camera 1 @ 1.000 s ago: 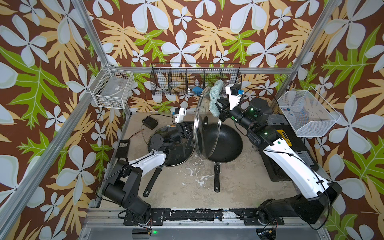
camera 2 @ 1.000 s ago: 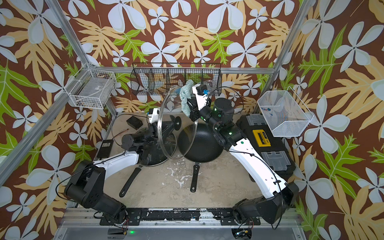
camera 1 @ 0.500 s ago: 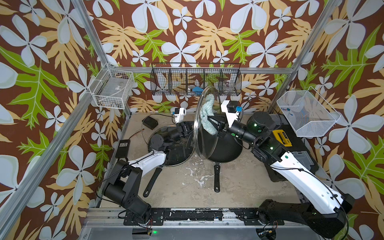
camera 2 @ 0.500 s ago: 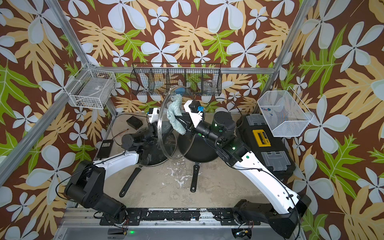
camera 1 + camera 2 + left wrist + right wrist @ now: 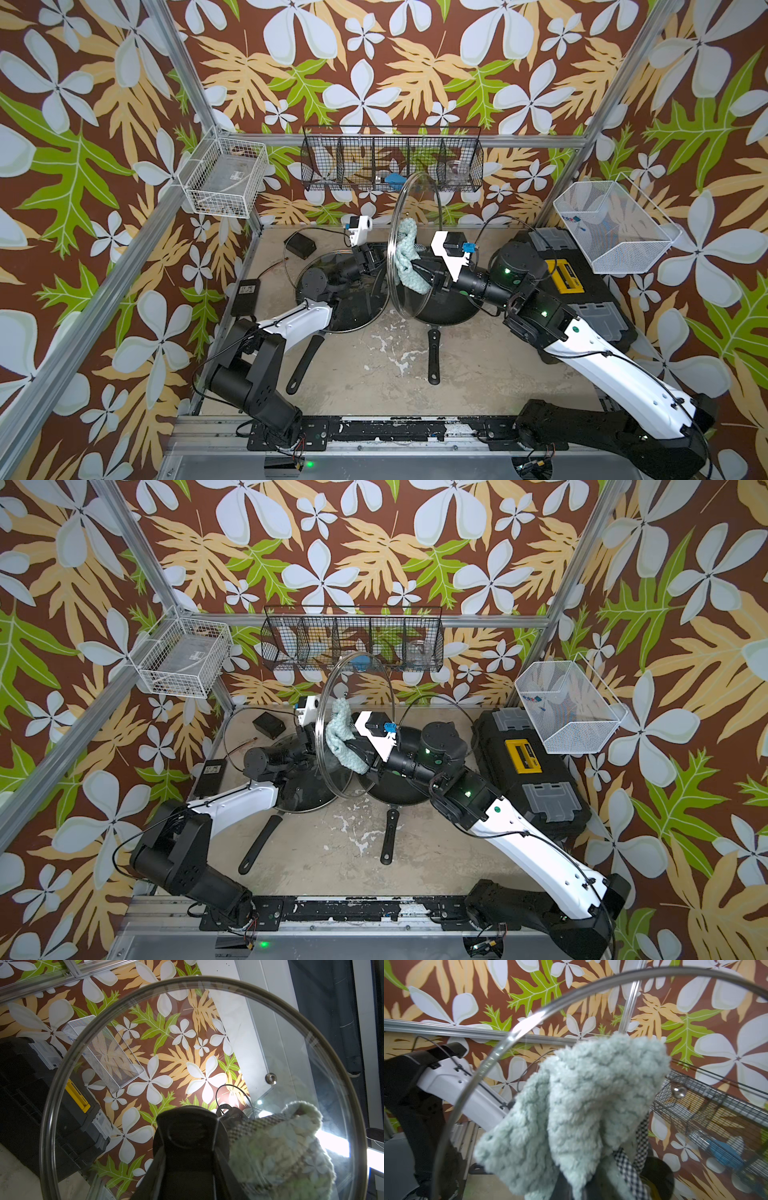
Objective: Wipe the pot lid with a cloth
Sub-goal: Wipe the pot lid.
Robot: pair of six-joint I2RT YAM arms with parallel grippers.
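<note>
The glass pot lid (image 5: 419,199) (image 5: 361,688) stands on edge above the pans. My left gripper (image 5: 374,259) (image 5: 309,739) (image 5: 188,1153) is shut on its black knob (image 5: 187,1132). On the lid's other face, the pale teal cloth (image 5: 405,257) (image 5: 343,739) (image 5: 581,1095) lies bunched against the glass near its middle. My right gripper (image 5: 419,270) (image 5: 357,750) (image 5: 583,1188) is shut on the cloth. In the left wrist view the cloth (image 5: 280,1147) shows through the glass (image 5: 187,1053) beside the knob. The fabric hides the right fingertips.
Two black frying pans (image 5: 345,307) (image 5: 449,309) sit under the lid, handles (image 5: 303,361) (image 5: 433,353) pointing to the front. A black toolbox (image 5: 582,291) stands at the right. Wire baskets (image 5: 226,183) (image 5: 390,160) (image 5: 611,224) hang on the walls. Two small black boxes (image 5: 301,243) (image 5: 245,291) lie at the left.
My right gripper has carried the cloth down from the lid's upper rim to its middle, sliding over the glass. The left arm and the lid have hardly moved.
</note>
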